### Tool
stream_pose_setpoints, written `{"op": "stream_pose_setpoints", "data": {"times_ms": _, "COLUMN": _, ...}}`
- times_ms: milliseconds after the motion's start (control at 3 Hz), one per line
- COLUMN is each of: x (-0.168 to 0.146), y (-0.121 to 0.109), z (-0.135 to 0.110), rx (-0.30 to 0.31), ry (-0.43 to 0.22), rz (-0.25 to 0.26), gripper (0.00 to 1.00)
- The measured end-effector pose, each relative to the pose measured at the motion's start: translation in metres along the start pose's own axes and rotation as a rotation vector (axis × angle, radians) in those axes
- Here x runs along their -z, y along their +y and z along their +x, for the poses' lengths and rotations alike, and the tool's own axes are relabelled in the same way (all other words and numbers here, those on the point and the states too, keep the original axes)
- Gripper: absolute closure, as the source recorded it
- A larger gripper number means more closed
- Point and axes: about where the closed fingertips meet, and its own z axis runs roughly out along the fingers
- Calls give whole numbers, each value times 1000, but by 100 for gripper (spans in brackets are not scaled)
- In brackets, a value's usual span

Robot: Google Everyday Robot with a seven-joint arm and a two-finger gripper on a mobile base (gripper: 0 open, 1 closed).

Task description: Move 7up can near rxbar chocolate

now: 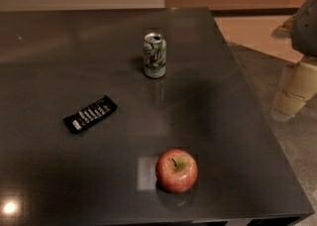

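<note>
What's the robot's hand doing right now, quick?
Gripper: off the right side of the table, not touching the 7up can; open.
</note>
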Motion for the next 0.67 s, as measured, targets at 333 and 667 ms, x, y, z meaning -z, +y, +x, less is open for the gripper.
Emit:
{"op": "stream_pose_setpoints", "data": {"times_ms": 333, "x": -12, "y": -22, "z": -30, "rx": 24, "ry": -73, "rz": -15, "gripper": 0}}
{"op": "stream_pose_setpoints", "data": {"times_ms": 667, "x": -25, "y": -39, "z": -58, "rx": 47, "ry": -135, "rz": -34, "gripper": 0}}
